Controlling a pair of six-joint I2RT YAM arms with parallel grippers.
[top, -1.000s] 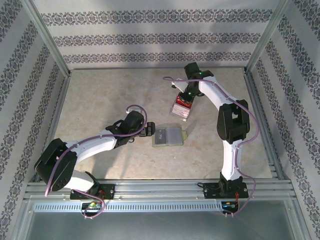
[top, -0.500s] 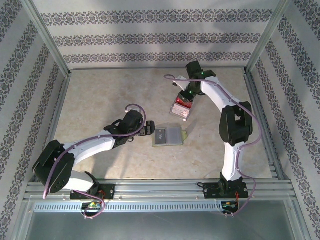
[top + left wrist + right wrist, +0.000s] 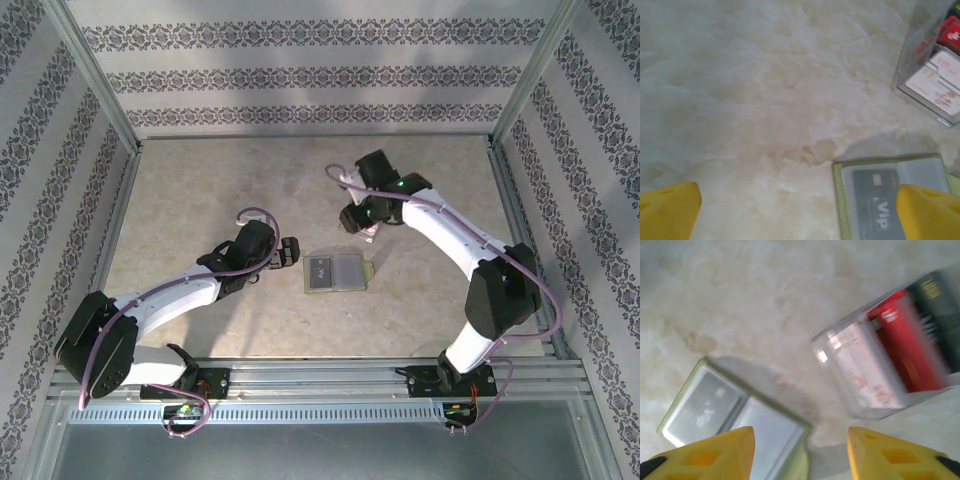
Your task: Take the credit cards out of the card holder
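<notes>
Gaping wide and empty, my left gripper (image 3: 799, 212) lies just beside the card holder (image 3: 837, 210) at its short end, the holder's long axis running on rightward with a dark credit card (image 3: 875, 200) pocketed, while my right gripper (image 3: 801, 450), parted and empty, hovers near.

This looks like a lab robot test cell rather than a lived-in room. A marble-look table (image 3: 200, 190) is boxed in by bare aluminium posts (image 3: 95, 80). Panels of striped, patterned wallpaper (image 3: 300, 75) stand on the left, far and right sides like a staged backdrop. A left arm (image 3: 180, 290) and a right arm (image 3: 440, 225), both white and black, are bolted to a slotted metal rail (image 3: 320, 375) along the near edge, with purple cables (image 3: 255, 210) looping over them.
</notes>
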